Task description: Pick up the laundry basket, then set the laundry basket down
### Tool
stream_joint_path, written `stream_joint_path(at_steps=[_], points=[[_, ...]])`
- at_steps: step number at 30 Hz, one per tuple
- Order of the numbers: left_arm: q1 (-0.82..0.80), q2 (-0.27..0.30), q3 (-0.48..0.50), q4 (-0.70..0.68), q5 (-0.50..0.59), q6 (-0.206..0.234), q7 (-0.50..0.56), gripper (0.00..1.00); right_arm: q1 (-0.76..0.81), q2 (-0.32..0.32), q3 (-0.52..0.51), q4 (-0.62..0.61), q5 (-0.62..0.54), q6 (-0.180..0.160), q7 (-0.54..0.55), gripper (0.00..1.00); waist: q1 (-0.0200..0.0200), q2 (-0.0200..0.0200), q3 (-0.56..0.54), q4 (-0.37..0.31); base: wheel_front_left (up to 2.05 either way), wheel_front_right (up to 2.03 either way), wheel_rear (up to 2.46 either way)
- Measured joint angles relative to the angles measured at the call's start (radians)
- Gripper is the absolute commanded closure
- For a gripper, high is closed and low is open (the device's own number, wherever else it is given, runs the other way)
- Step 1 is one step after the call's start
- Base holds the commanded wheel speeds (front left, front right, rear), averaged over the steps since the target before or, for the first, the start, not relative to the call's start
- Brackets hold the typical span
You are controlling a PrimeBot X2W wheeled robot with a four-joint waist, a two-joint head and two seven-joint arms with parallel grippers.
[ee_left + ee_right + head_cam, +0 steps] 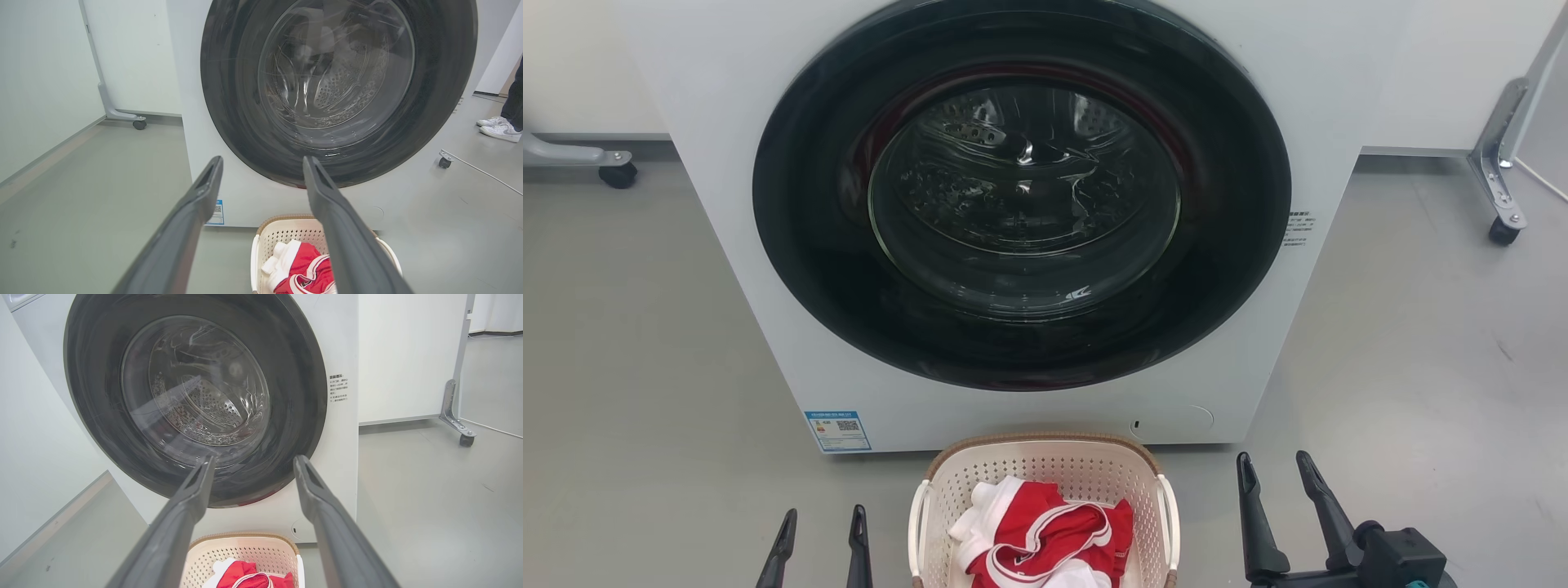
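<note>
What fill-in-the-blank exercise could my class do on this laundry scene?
1. The laundry basket holds clothing coloured white and ____.
2. The basket stands directly in front of the washing machine, below its round glass ____.
3. The left gripper and the right gripper are both ____, holding nothing.

Missing words: red; door; open.

Laundry basket (1045,469): near part is cut off by the head view's bottom edge; its floor is hidden under a red-and-white garment (1045,531), also cropped there. Left gripper (823,523): cropped below the fingertips. Washing machine (711,163): top is cut off. Blue sticker (837,430) and side label (1298,229): print too small to be read. Person (500,131): cropped at the left wrist view's right edge; 2 white shoes and a dark trouser leg are seen.
</note>
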Motion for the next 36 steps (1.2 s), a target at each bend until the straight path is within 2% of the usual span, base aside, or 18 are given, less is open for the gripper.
stream_joint_path(at_steps=[2, 3, 10, 14, 36], points=[[0.0, -0.002, 0.0, 0.001, 0.0, 0.0, 0.0, 0.0, 0.0, 0.001, -0.001, 0.0, 0.0, 0.0, 0.0, 0.0, 0.0, 0.0, 0.0, 0.0, 0.0, 0.0, 0.0], [0.0, -0.003, 0.0, 0.002, 0.0, 0.0, 0.0, 1.0, 0.0, 0.001, -0.001, 0.0, 0.0, 0.0, 0.0, 1.0, 0.0, 0.0, 0.0, 0.0, 0.0, 0.0, 0.0], [0.019, -0.009, -0.005, 0.058, -0.016, -0.003, 0.009, 1.0, 0.037, 0.001, -0.003, 0.056, 0.005, 0.004, 0.003, 1.0, 0.0, 0.0001, 0.001, -0.001, 0.0, 0.0, 0.0], [0.017, -0.012, 0.009, 0.063, -0.045, -0.012, 0.021, 1.0, 0.037, 0.001, -0.021, 0.056, 0.051, 0.014, 0.015, 1.0, 0.0, 0.0001, 0.003, -0.003, 0.0, 0.0, 0.0], [-0.027, -0.024, 0.077, 0.095, -0.36, -0.066, 0.11, 1.0, 0.014, 0.005, -0.134, 0.082, 0.355, 0.067, 0.109, 1.0, 0.0, 0.0, 0.009, -0.014, 0.0, 0.0, 0.0]])
